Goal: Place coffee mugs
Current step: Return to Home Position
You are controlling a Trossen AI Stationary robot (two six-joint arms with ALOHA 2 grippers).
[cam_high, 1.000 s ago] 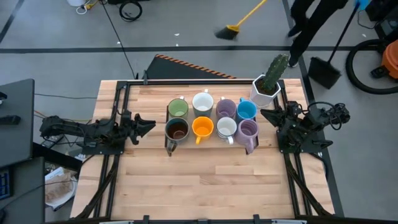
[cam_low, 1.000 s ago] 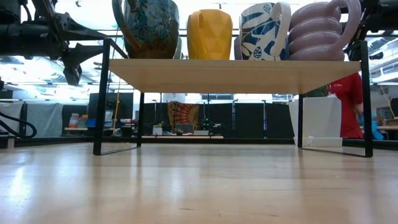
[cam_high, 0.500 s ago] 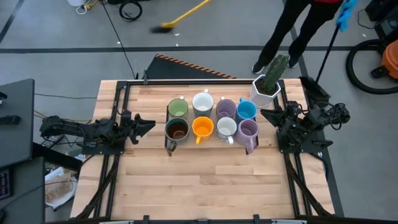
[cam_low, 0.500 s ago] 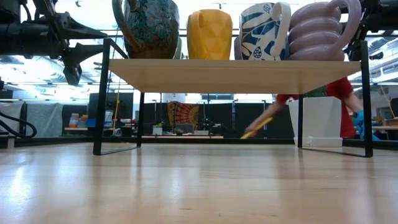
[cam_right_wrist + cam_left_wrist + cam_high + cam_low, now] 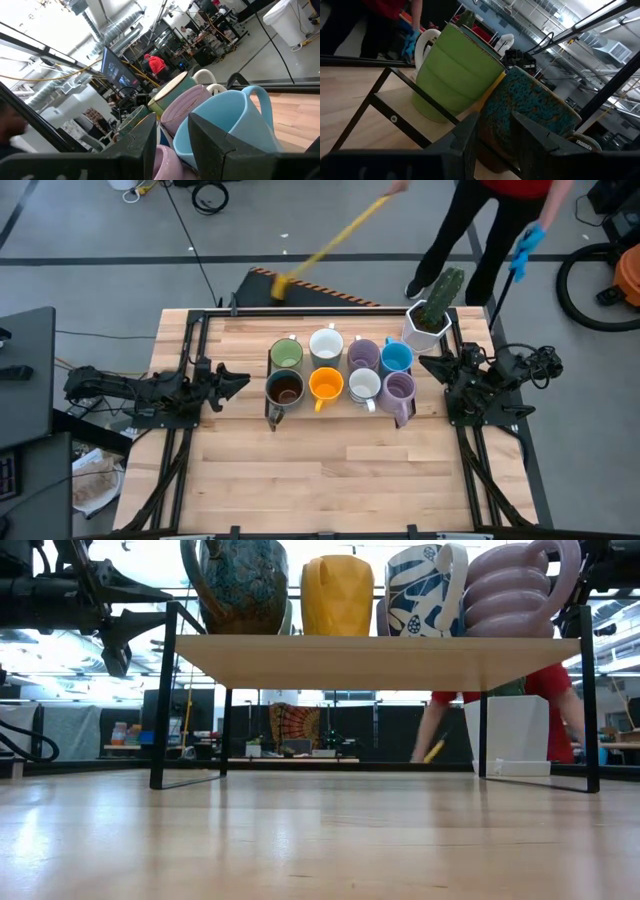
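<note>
Only the person [image 5: 505, 210] beyond the far edge has moved. The head of the yellow broom [image 5: 330, 238] now lies just off the far edge of the desk [image 5: 330, 480], closer than half a second ago. The mugs and both arms are where they were.

Eight mugs stand upright in two rows of four, packed close, on the dark-framed shelf [image 5: 370, 660]. The shelf sits in the far half of the desk, midway between the left and right edges. The far row, from left to right, holds the green mug [image 5: 286, 355], white mug [image 5: 326, 344], lavender mug [image 5: 363, 354] and blue mug [image 5: 397, 358]. In the near row are the dark brown mug [image 5: 285, 388], speckled teal outside, and the faceted orange mug [image 5: 326, 385]. Next to them come the pale grey-white mug [image 5: 364, 385], with blue leaf shapes, and the ribbed taller lavender mug [image 5: 399, 390].

The left tool [image 5: 240, 380] hovers just off the shelf's left end, its fingers a little apart and holding nothing. The right tool [image 5: 430, 366] hovers just off the shelf's right end, likewise slightly parted and holding nothing. A white planter [image 5: 428, 328] with a cactus [image 5: 442, 288] stands at the far-right corner, near the blue mug.

Only narrow gaps separate the shelf ends from the tools. The near half of the desk is bare wood to its near edge, and the low view shows open space under the shelf between its legs.
</note>
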